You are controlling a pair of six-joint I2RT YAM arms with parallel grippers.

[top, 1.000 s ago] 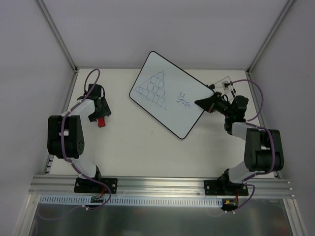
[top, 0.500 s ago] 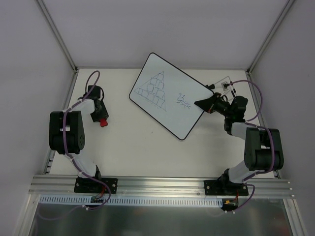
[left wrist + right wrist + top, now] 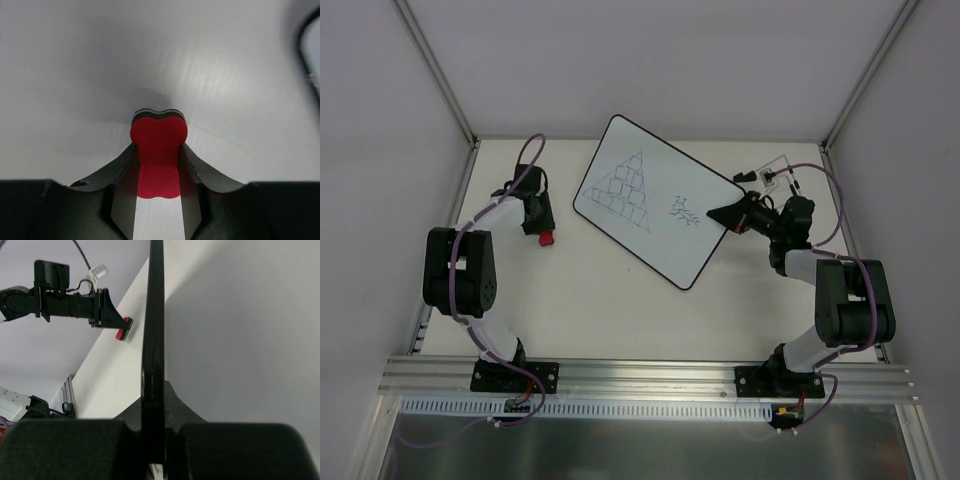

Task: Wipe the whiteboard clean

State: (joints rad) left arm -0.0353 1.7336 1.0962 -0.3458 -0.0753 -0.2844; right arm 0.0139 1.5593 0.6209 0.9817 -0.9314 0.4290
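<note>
The whiteboard (image 3: 665, 245) lies tilted at the back centre, with a pen pyramid of blocks and a small scribble on it. My right gripper (image 3: 717, 214) is shut on its right edge. In the right wrist view the black rim (image 3: 153, 330) runs edge-on between the right gripper's (image 3: 160, 392) jaws. My left gripper (image 3: 544, 232) is shut on a small red bone-shaped eraser (image 3: 547, 239), just left of the board. The left wrist view shows the eraser (image 3: 159, 135) pinched in the left gripper (image 3: 158, 147), above the table, with the board's rim (image 3: 302, 40) at the far right.
The right arm's wrist camera mount is at the back right corner. Pale walls and metal posts close in the table on three sides. An aluminium rail (image 3: 650, 375) runs along the near edge by the arm bases.
The left gripper has shut on the red eraser and carried it right and back, toward the board. The right gripper has shifted the board slightly left.
</note>
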